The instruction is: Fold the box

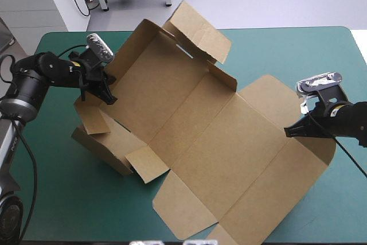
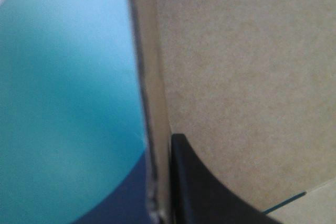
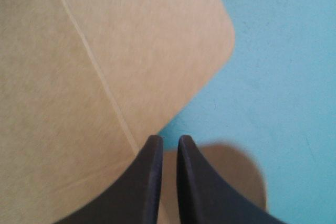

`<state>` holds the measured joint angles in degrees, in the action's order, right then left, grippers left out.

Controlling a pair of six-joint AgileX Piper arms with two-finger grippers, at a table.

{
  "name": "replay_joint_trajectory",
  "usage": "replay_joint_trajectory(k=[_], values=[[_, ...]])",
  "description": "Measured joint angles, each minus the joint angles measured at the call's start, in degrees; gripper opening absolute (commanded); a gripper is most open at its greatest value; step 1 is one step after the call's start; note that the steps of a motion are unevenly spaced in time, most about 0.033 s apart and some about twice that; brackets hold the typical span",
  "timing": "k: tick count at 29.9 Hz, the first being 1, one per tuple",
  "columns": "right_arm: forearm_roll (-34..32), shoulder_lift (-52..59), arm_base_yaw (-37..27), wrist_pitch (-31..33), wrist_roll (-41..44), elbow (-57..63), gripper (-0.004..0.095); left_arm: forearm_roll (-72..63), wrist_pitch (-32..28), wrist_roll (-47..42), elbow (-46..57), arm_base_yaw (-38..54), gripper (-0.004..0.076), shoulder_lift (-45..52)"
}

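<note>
The brown box (image 1: 195,124) lies as a cut sheet across the middle of the teal-green table, its left end raised into walls and flaps, its lid panel (image 1: 275,159) spread toward the right. My left gripper (image 1: 108,96) is shut on the upright left wall. In the left wrist view that wall's edge (image 2: 152,77) runs between the gripper's (image 2: 160,148) black fingers (image 2: 205,192). My right gripper (image 1: 290,132) is all but shut at the lid's right edge. In the right wrist view the gripper (image 3: 169,140) has board (image 3: 79,77) under and between its tips, with the lid's rounded corner (image 3: 223,40) ahead.
A tucked flap (image 1: 103,136) and a small side flap (image 1: 148,163) stick out at the box's near left. The far flap (image 1: 198,30) stands up toward the table's far edge. Bare teal-green cover (image 1: 69,199) lies at the near left and at the far right (image 1: 298,50).
</note>
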<state>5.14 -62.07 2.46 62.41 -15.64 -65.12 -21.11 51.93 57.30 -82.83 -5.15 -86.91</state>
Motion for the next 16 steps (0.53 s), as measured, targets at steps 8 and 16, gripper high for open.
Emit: replay_joint_trajectory(k=[8, 16], values=[[0.00, 0.00, 0.00, 0.00, 0.36, 0.00, 0.0087, 13.06, -13.17, 0.95, -1.33, -13.91, -0.0008, -0.60], [0.22, 0.00, 0.00, 0.00, 1.18, 0.00, 0.0087, 25.51, -21.30, -0.01, -1.33, -25.47, -0.0008, -2.30]])
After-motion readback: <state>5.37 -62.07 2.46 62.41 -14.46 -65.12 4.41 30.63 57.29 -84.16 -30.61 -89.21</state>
